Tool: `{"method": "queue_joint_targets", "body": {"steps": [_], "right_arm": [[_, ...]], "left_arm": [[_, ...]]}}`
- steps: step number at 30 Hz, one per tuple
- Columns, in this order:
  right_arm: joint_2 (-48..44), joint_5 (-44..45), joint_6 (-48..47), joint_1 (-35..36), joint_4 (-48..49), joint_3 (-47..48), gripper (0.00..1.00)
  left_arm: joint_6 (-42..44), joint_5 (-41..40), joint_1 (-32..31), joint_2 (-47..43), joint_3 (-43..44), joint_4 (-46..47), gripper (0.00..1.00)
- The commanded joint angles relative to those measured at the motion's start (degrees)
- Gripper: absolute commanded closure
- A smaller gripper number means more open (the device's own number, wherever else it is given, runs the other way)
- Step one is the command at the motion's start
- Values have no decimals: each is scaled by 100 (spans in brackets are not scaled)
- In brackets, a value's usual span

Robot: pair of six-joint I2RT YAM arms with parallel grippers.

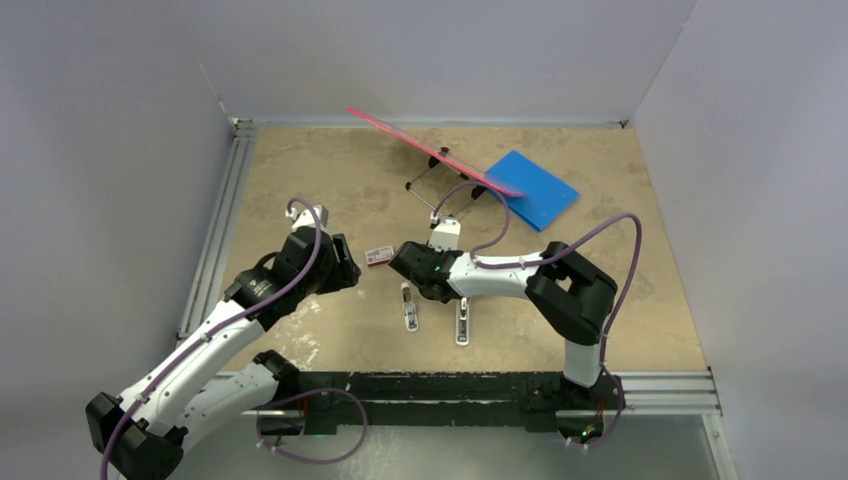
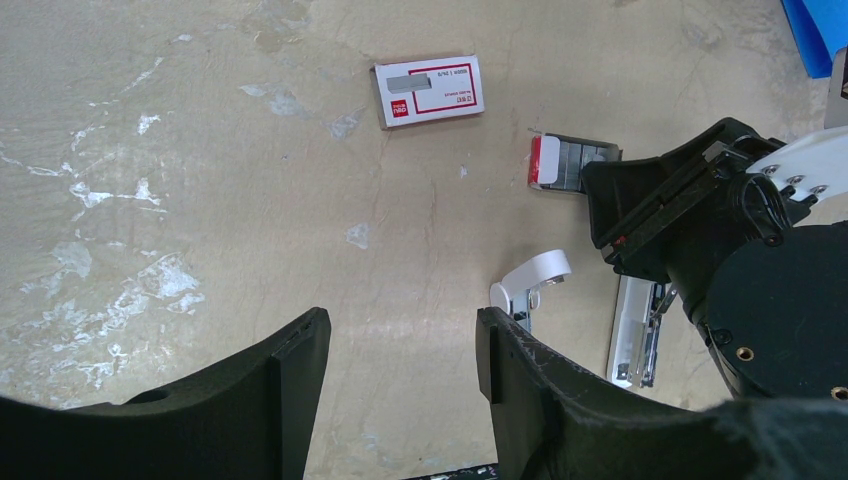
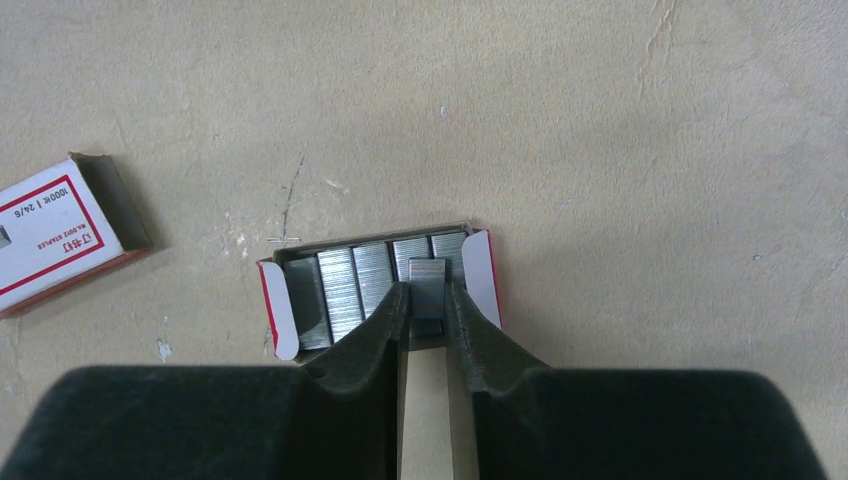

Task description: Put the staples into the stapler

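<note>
Left gripper point(image 2: 400, 335): fingers wide apart, holding nothing.
Box sleeve point(image 2: 430, 90): flat, left of tray point(image 3: 480, 275).
Staples point(image 3: 345, 290): strips side by side in open tray.
Right gripper point(image 3: 428, 300): narrow, pinching one strip.
Staplers point(image 1: 409, 307): two, white, near tray.

1. Two robot arms share one worktop point(image 1: 330, 170): a left arm point(image 1: 215, 335) and a right arm point(image 1: 500, 272).
2. Each arm carries one gripper, the left gripper point(image 2: 400, 325) and the right gripper point(image 3: 428, 295), and each has two jaws.
3. Two white staplers lie out: a first stapler point(image 1: 409, 307) and a second stapler point(image 1: 462, 322).
4. There is one red-and-white box sleeve point(image 2: 428, 90) and one inner tray point(image 3: 480, 280).
5. The staples point(image 3: 345, 290) show at least four strips side by side in the tray. One more strip sits between the right jaws. The exact total is unclear at the left end.
6. One blue pad point(image 1: 535, 188) and one pink board point(image 1: 440, 155) are also there.
</note>
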Motion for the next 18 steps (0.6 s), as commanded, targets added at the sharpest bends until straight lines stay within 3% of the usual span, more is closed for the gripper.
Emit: {"method": "queue_joint_targets", "body": {"steps": [1,18], "right_arm": [[-13,24,162,-23,3,-21,84],[-753,93,-137,-16,27,-44,87]], "left_arm": [[47,-8,6,-26,7,167,45],[44,-16,6,-21,7,175,45]]}}
